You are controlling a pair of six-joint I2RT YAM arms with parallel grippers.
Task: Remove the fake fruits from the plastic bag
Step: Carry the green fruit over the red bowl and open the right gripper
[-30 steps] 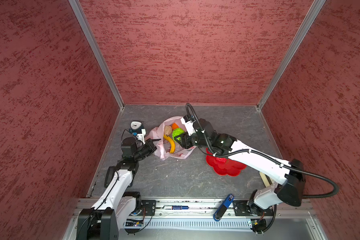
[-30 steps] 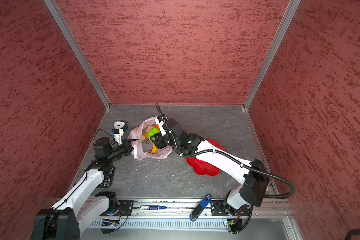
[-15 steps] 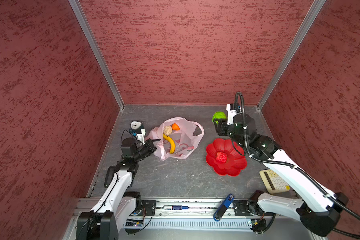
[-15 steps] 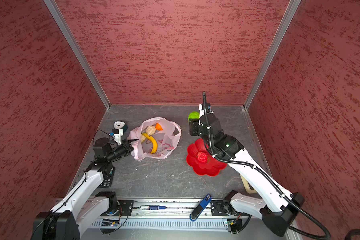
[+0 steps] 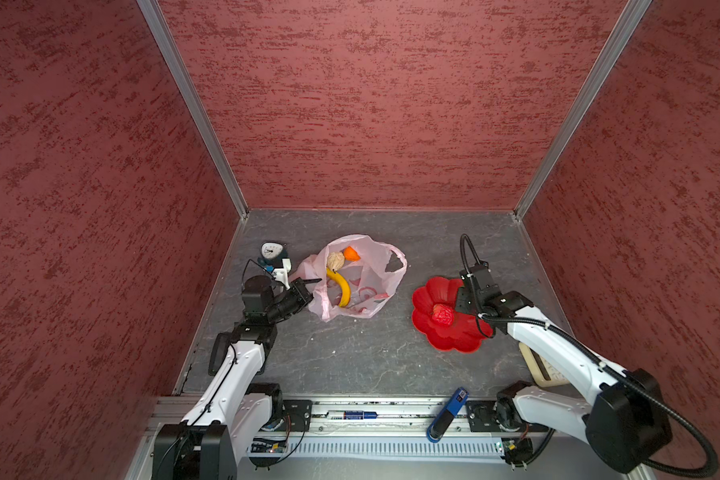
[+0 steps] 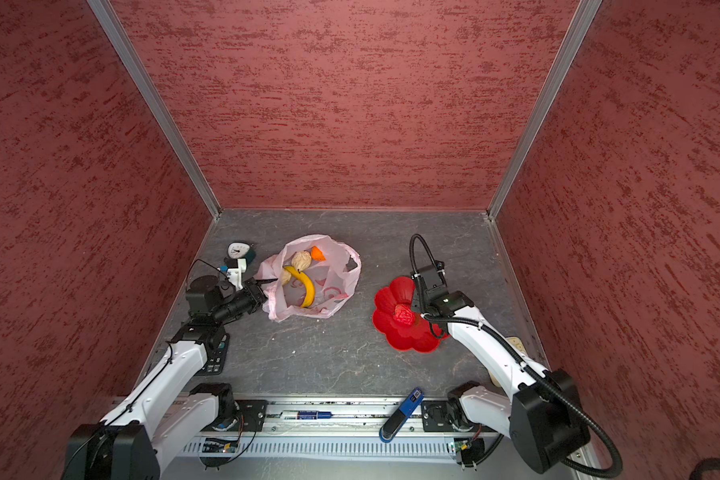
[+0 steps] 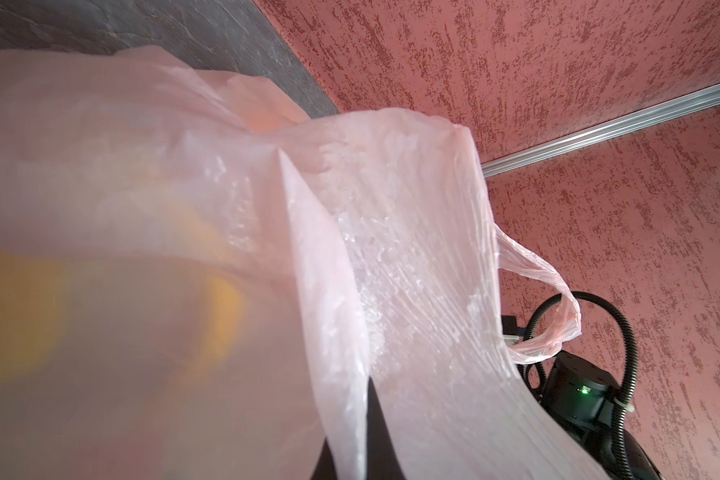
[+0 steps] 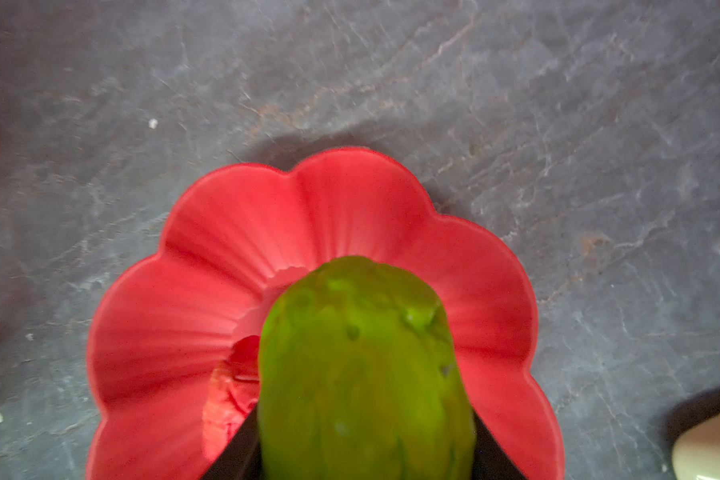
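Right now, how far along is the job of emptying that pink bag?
Done: the red plastic strawberry lies on the red flower-shaped plate. In hand: the right pincer grips the green bumpy ball over that plate, while the left pincer pinches the edge of the pink plastic bag. Left: at least the yellow banana, a cream wrinkled lump and an orange piece sit in the bag.

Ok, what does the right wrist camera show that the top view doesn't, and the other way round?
Only the right wrist view shows the green bumpy ball gripped by the right gripper, above the red plate. Only a top view shows the banana, cream lump and orange in the plastic bag, with the left gripper shut on the bag's edge. Both show the red plate with the strawberry on it.
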